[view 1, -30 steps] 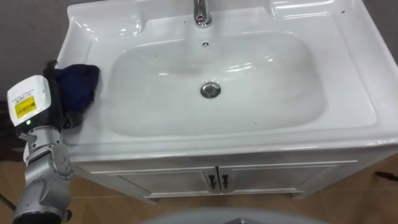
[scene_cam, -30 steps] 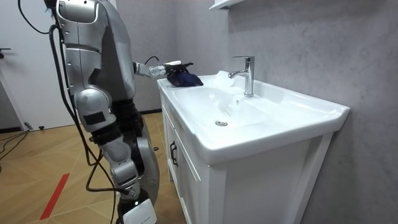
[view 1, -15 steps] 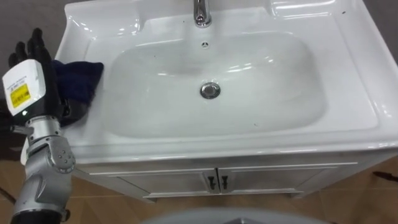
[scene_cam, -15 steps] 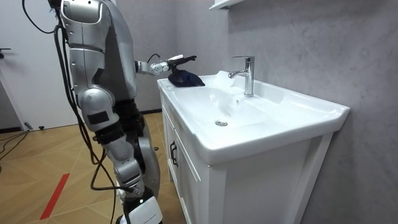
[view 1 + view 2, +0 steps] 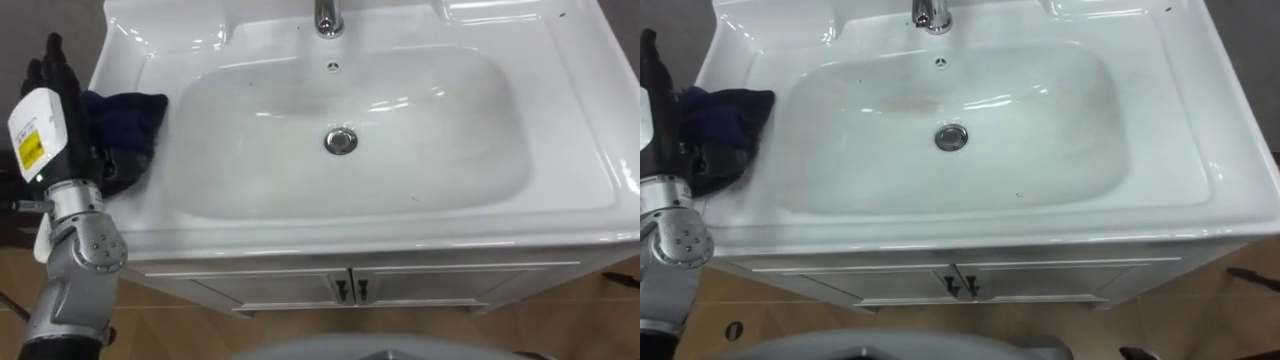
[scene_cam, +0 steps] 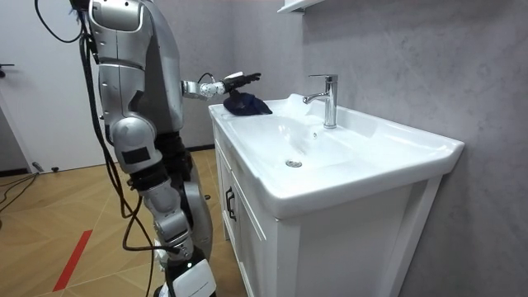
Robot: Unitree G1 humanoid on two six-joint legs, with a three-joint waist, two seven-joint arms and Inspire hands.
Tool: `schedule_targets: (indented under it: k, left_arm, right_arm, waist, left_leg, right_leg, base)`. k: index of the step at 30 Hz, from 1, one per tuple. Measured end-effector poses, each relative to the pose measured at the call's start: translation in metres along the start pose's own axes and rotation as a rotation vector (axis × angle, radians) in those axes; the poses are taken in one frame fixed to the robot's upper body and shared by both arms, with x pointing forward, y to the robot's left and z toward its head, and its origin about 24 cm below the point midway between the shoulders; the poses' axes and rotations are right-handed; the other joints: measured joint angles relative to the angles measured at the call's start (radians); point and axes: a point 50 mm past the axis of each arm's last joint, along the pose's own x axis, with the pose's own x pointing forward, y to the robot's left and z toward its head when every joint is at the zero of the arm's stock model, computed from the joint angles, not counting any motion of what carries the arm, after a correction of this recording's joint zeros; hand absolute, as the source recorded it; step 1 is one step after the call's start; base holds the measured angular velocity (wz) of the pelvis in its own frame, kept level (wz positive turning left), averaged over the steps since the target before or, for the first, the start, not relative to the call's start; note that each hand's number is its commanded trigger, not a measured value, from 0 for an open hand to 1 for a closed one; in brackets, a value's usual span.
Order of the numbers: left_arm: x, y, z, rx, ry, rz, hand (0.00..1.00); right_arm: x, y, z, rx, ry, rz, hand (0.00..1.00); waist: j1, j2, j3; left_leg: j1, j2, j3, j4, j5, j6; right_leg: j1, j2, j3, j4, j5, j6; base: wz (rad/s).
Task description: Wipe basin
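The basin is a white ceramic top with a broad, shallow bowl sunk into it, mounted against a grey wall, and the robot stands on the wooden floor in front of it, towards its left end. Under the basin sits a white cabinet with two doors that meet in the middle, each carrying a small dark handle. A chrome faucet rises from the back ledge at the centre, its spout reaching out over the bowl. A dark blue cloth lies crumpled on the flat left rim of the basin, just beside the bowl's left edge and outside it. The robot's left hand is at that same left end, with its back turned up to the head camera and its dark fingers stretched out straight and holding nothing. In the room view the left hand hangs just above the cloth and reaches out flat over it, with a small gap between the two. The round metal drain sits in the middle of the bowl floor. A small overflow hole is in the back wall of the bowl, directly below the faucet. A few tiny dark specks mark the bowl's front slope.
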Motion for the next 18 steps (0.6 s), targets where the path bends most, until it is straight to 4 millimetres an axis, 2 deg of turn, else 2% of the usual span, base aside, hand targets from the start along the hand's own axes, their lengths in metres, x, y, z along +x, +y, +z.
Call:
schedule_targets:
  k: [1,5,9,10,13,18]
  left_arm:
    - [0.001,0.000,0.000,-0.041,0.015,0.003,0.00]
    - [0.005,0.008,0.010,-0.164,0.011,0.040,0.00]
    - [0.014,0.027,0.028,-0.411,-0.012,0.113,0.00]
    - [0.016,0.032,0.030,-0.476,-0.008,0.131,0.00]
    - [0.022,0.041,0.028,-0.627,0.035,0.182,0.00]
    - [0.022,0.043,0.025,-0.723,0.065,0.177,0.00]
  right_arm:
    - [0.000,0.001,0.001,0.002,-0.001,-0.001,0.00]
    - [0.000,0.008,0.000,0.007,0.005,0.012,0.00]
    - [0.000,0.008,-0.002,0.012,0.017,0.010,0.00]
    - [0.000,0.008,-0.002,0.010,0.018,0.007,0.00]
    - [0.000,0.009,-0.002,0.005,0.020,0.003,0.00]
    - [0.001,0.011,0.002,-0.009,0.008,0.002,0.00]
  waist:
    - [0.000,0.005,-0.0016]
    - [-0.002,0.005,0.0004]
    - [0.007,0.003,0.0064]
    - [0.014,0.008,0.0053]
    - [0.018,0.010,0.0070]
    - [0.030,0.004,0.0062]
  left_leg:
    - [0.000,0.000,-0.001,0.000,0.000,0.000]
    - [0.000,0.000,0.000,-0.001,0.000,0.000]
    - [0.002,-0.001,0.004,-0.002,0.000,0.000]
    - [0.005,-0.001,0.003,-0.002,0.000,0.000]
    - [0.012,-0.001,0.003,-0.004,0.000,0.000]
    - [0.012,-0.001,0.003,-0.006,0.000,0.000]
  right_leg:
    - [0.000,0.000,-0.001,0.000,0.000,0.000]
    - [0.000,0.000,-0.001,0.000,0.000,0.000]
    - [-0.001,-0.002,-0.001,0.001,0.000,0.000]
    - [0.000,-0.002,0.000,0.002,0.000,0.000]
    - [0.007,-0.002,0.000,0.000,0.000,0.001]
    - [0.008,-0.002,-0.002,0.000,0.000,0.001]
  base:
    - [0.00]
    - [0.00]
    - [-0.03]
    - [-0.10]
    - [0.00]
    - [0.00]
